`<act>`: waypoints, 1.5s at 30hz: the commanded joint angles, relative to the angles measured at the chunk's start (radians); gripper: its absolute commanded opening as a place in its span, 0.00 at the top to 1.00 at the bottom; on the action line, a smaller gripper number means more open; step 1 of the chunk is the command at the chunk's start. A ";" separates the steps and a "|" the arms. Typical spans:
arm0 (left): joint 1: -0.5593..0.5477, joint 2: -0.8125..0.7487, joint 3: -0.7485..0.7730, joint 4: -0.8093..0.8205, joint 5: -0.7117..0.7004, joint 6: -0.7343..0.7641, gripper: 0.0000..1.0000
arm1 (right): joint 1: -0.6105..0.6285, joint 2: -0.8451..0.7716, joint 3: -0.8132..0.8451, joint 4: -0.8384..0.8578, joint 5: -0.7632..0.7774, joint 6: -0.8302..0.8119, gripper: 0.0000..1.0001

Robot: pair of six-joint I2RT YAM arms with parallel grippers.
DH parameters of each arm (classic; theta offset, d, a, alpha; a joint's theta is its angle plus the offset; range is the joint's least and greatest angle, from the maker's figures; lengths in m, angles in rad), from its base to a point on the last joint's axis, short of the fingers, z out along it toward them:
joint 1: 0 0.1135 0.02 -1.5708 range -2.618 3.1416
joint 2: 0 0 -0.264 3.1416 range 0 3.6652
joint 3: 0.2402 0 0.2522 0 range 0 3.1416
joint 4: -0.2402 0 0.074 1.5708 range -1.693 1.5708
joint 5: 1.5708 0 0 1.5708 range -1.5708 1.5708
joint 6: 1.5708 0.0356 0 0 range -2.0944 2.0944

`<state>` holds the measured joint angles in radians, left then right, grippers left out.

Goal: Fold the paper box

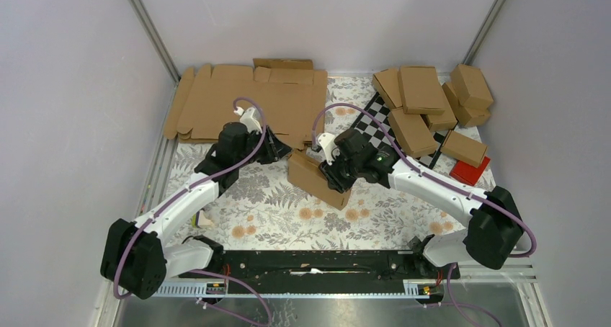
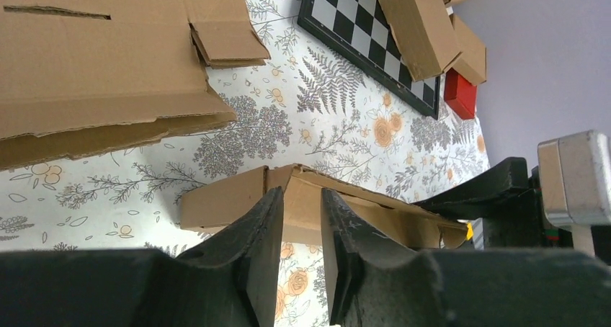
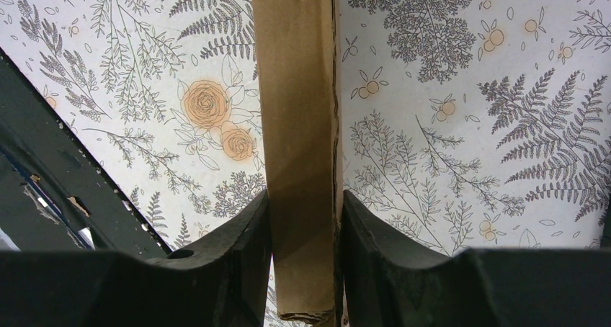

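Observation:
The paper box (image 1: 311,176), a slim brown carton partly folded, stands tilted on the flowered cloth at the table's middle. My right gripper (image 1: 330,171) is shut on its right part. In the right wrist view the fingers (image 3: 245,240) clamp a narrow cardboard wall (image 3: 295,89) from both sides, around the gripper's middle (image 3: 302,212). My left gripper (image 1: 282,153) is at the box's far left end. In the left wrist view it (image 2: 301,201) is narrowly open with nothing between the fingers, its tips up against the box's side (image 2: 223,201).
A stack of flat cardboard blanks (image 1: 245,100) lies at the back left, also in the left wrist view (image 2: 94,75). A chequered board (image 1: 375,122), several folded boxes (image 1: 425,100) and a red block (image 1: 470,171) are at the back right. Walls close three sides.

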<state>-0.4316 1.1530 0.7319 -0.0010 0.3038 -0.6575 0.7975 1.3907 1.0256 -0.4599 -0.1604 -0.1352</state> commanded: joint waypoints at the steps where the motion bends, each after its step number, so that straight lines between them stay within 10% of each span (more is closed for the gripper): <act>1: -0.024 -0.001 0.038 0.040 -0.028 0.070 0.73 | -0.003 0.029 0.017 -0.054 -0.037 0.020 0.65; 16: -0.048 0.022 0.059 -0.032 -0.139 0.111 0.61 | -0.005 0.028 0.018 -0.055 -0.039 0.018 0.65; 31: -0.059 0.092 0.098 -0.027 -0.099 0.161 1.00 | -0.003 0.037 0.022 -0.066 -0.035 0.013 0.65; 45: -0.204 0.069 0.073 -0.102 -0.355 0.207 1.00 | -0.004 0.049 0.031 -0.066 0.017 0.032 0.65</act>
<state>-0.5774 1.2484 0.8139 -0.0956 0.0708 -0.4931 0.7971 1.4078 1.0443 -0.4747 -0.1562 -0.1284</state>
